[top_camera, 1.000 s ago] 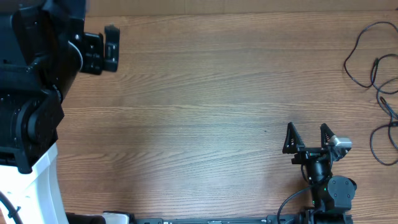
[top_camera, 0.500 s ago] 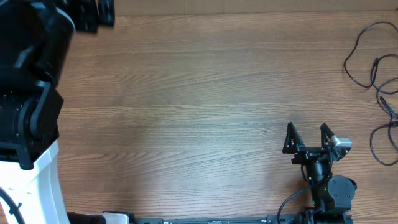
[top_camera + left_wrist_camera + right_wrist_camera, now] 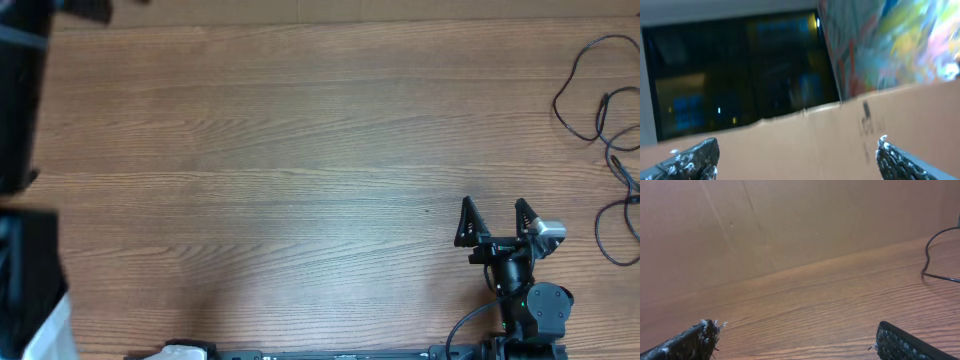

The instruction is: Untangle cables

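Observation:
The cables (image 3: 603, 112) are thin black cords in loose loops at the table's far right edge, partly cut off by the frame. One loop also shows in the right wrist view (image 3: 926, 260) at the far right. My right gripper (image 3: 492, 206) is open and empty, low over the wood near the front edge, left of the cables; its fingertips (image 3: 796, 330) frame bare wood. My left gripper (image 3: 797, 150) is open and empty, lifted and pointing at a cardboard wall, no cable near it. The left arm (image 3: 25, 120) is a blur at the left edge.
A brown cardboard wall (image 3: 790, 225) stands along the table's far edge (image 3: 330, 22). The left wrist view shows a dark window (image 3: 740, 75) and a colourful surface (image 3: 900, 40) above the cardboard. The right arm's base (image 3: 535, 310) sits at the front edge.
The left arm has swung up and away to the top left, and its gripper has left the overhead view. The right arm and the cables have not moved.

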Controlling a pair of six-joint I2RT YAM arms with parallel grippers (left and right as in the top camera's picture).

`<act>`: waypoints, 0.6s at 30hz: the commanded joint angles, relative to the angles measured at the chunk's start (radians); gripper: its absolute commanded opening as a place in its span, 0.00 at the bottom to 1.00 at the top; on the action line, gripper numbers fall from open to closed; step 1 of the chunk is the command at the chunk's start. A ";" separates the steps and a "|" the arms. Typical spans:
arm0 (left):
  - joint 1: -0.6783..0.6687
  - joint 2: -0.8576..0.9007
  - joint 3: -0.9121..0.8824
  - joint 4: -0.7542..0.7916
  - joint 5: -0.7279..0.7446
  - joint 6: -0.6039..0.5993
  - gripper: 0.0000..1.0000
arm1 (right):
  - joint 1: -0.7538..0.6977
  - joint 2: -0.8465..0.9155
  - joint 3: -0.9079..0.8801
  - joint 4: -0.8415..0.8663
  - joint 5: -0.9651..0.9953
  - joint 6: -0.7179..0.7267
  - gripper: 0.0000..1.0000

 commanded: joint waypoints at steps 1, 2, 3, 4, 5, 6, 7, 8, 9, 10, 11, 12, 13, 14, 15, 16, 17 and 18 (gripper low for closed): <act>-0.006 -0.066 -0.020 0.029 0.036 0.018 1.00 | -0.005 -0.011 -0.010 0.004 0.006 0.004 1.00; -0.006 -0.089 -0.039 0.040 0.038 0.018 1.00 | -0.005 -0.011 -0.010 0.003 0.006 0.004 1.00; -0.006 -0.110 -0.057 0.048 0.042 0.018 1.00 | -0.005 -0.011 -0.010 0.004 0.006 0.004 1.00; -0.006 -0.137 -0.082 0.056 0.042 0.018 1.00 | -0.005 -0.011 -0.010 0.004 0.006 0.004 1.00; -0.006 -0.161 -0.105 0.061 0.042 0.018 1.00 | -0.005 -0.011 -0.010 0.004 0.006 0.004 1.00; -0.006 -0.187 -0.131 0.062 0.047 0.018 1.00 | -0.005 -0.011 -0.010 0.004 0.006 0.004 1.00; -0.006 -0.219 -0.164 0.062 0.060 0.018 1.00 | -0.005 -0.011 -0.010 0.004 0.006 0.004 1.00; -0.006 -0.249 -0.197 0.062 0.071 0.018 1.00 | -0.005 -0.011 -0.010 0.004 0.006 0.004 1.00; -0.006 -0.286 -0.237 0.061 0.087 0.018 1.00 | -0.005 -0.011 -0.010 0.004 0.006 0.004 1.00; -0.006 -0.319 -0.275 0.060 0.095 0.019 1.00 | -0.005 -0.011 -0.010 0.004 0.006 0.004 1.00; -0.006 -0.359 -0.322 0.060 0.101 0.019 1.00 | -0.005 -0.011 -0.010 0.004 0.006 0.004 1.00; -0.006 -0.396 -0.365 0.061 0.101 0.019 1.00 | -0.005 -0.011 -0.010 0.004 0.006 0.004 1.00; -0.006 -0.438 -0.414 0.060 0.101 0.019 1.00 | -0.005 -0.011 -0.010 0.004 0.006 0.004 1.00; -0.005 -0.473 -0.457 0.061 0.101 0.019 1.00 | -0.005 -0.011 -0.010 0.004 0.006 0.004 1.00; -0.004 -0.514 -0.508 0.061 0.101 0.019 1.00 | -0.005 -0.011 -0.010 0.004 0.006 0.004 1.00; 0.000 -0.549 -0.551 0.061 0.101 0.019 1.00 | -0.005 -0.011 -0.010 0.004 0.006 0.004 1.00; 0.004 -0.589 -0.602 0.059 0.103 0.019 1.00 | -0.005 -0.011 -0.010 0.004 0.006 0.004 1.00; 0.008 -0.623 -0.646 0.057 0.108 0.018 1.00 | -0.005 -0.011 -0.010 0.004 0.006 0.004 1.00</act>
